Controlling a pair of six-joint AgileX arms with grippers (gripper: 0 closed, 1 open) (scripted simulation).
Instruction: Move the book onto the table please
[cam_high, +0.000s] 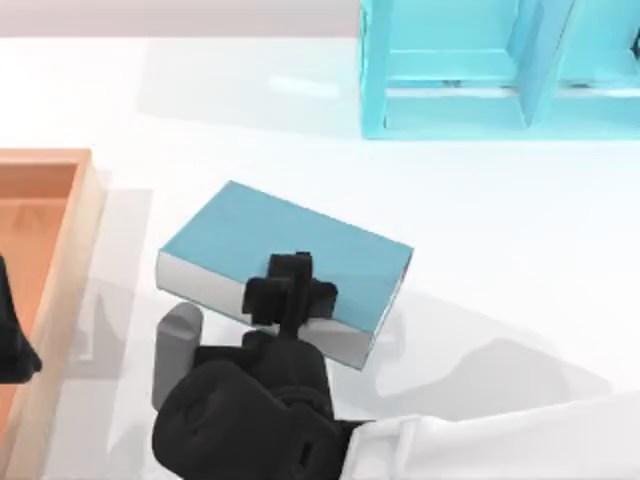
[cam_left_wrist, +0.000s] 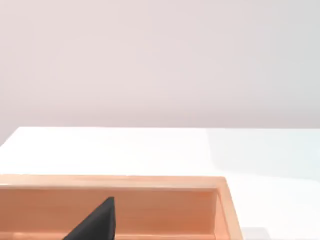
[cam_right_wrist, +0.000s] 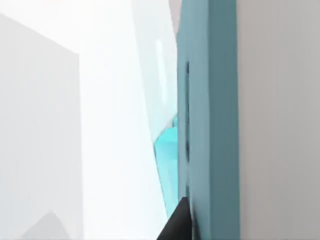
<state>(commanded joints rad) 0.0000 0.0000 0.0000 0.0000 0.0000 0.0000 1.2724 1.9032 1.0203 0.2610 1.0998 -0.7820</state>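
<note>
Top view: the right gripper (cam_high: 290, 293) is clamped on the near long edge of the book (cam_high: 290, 250), which sits tilted above the table (cam_high: 500, 250) near its middle, its shadow on the surface; the wooden tray (cam_high: 60, 250) is at left, the light-blue shelf (cam_high: 480, 80) at far right, and the left arm parked over the tray. Left wrist view: tray rim (cam_left_wrist: 150, 181) and a dark fingertip (cam_left_wrist: 97, 220); whether the left gripper is parted or closed I cannot tell. Right wrist view: one fingertip (cam_right_wrist: 176, 222) presses against the book's teal cover (cam_right_wrist: 210, 125).

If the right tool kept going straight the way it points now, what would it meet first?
The right tool is already clamped on the book, pointing toward the table's far edge. Beyond the book, bare table lies ahead; the light-blue shelf sits off to the right, probably missed.
</note>
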